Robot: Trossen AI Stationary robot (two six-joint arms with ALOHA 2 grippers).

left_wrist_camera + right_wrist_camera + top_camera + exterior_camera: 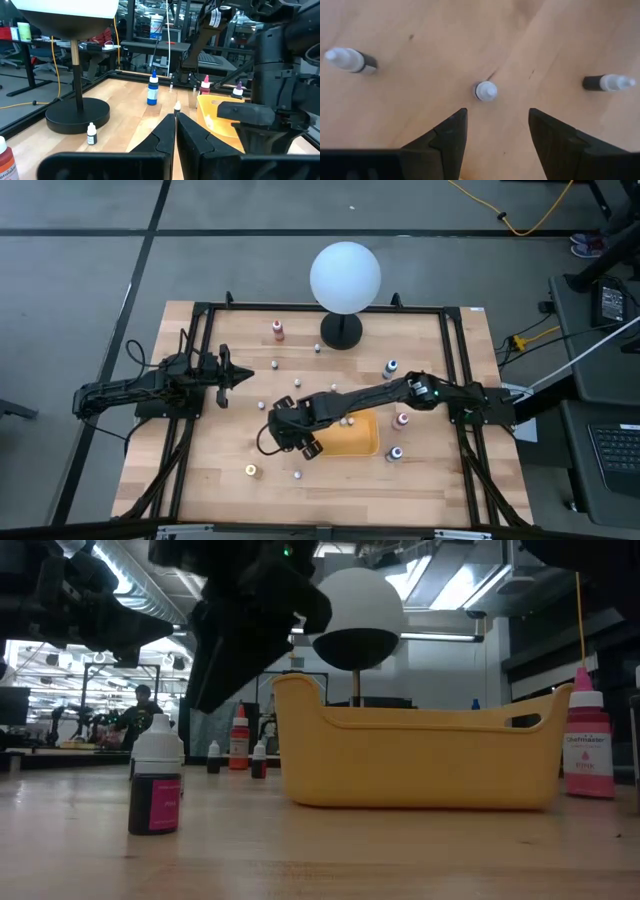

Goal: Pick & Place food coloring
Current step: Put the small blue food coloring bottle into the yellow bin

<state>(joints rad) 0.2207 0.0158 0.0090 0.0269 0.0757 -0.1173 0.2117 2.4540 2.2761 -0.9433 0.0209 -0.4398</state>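
The right gripper (497, 132), fingers apart and empty, hangs over 1 upright food coloring bottle (485, 91) just left of the yellow tray (362, 442); 2 neighbours (351, 60) (607, 82) also stand upright. The left gripper (242, 375), fingers pressed together, waits near the table's (440, 480) left edge, bare wood between.

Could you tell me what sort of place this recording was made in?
Probably a robotics lab or workshop: a wooden table inside a black frame, exposed ceiling ducts overhead, and workbenches in the room behind.

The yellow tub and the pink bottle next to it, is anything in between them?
No. In the low view, only bare wooden table shows between the yellow tub and the pink bottle.
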